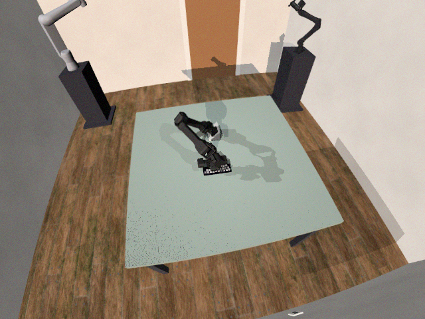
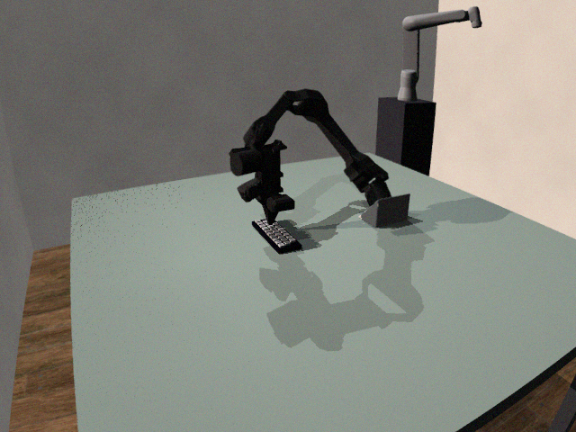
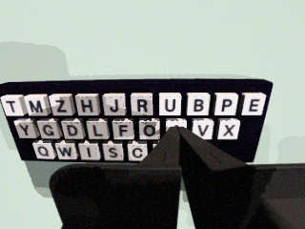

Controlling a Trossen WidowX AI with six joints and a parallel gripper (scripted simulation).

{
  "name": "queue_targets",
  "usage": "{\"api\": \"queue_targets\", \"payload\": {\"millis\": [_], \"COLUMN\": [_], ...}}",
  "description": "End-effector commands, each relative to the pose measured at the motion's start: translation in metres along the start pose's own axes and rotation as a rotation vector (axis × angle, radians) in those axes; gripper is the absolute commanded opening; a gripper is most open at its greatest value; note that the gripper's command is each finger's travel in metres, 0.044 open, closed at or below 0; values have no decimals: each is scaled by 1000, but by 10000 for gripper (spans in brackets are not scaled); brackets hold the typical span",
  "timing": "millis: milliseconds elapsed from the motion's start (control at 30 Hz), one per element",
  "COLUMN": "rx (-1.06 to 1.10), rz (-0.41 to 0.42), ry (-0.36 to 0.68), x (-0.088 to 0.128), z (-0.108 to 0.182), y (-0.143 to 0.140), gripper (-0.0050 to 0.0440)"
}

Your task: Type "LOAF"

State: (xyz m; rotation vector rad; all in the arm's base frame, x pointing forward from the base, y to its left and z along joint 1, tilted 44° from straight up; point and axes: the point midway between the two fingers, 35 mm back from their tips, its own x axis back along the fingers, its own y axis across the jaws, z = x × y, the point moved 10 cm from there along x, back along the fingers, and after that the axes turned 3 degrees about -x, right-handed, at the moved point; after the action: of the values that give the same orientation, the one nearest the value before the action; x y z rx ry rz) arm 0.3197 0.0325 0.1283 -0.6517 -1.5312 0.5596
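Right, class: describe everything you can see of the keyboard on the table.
The keyboard is a small black slab lying flat on the pale green table. It carries three rows of white square keys with black letters in scrambled order: the top row reads T M Z H J R U B P E. The shut pincer points down over the middle row, hiding the key right of O.

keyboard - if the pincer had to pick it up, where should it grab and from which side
Probably across the keyboard's short width, from straight above: it lies flat on the table, a thin slab with long parallel edges. The pincer, now shut over the middle row, would need to open first.
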Motion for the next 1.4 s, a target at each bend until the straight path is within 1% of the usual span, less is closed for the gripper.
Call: {"api": "queue_targets", "payload": {"millis": [0, 1367], "rx": [6, 6], "rz": [5, 5], "ry": [3, 3], "x": [-7, -10], "z": [1, 1], "y": [0, 0], "gripper": [0, 0]}}
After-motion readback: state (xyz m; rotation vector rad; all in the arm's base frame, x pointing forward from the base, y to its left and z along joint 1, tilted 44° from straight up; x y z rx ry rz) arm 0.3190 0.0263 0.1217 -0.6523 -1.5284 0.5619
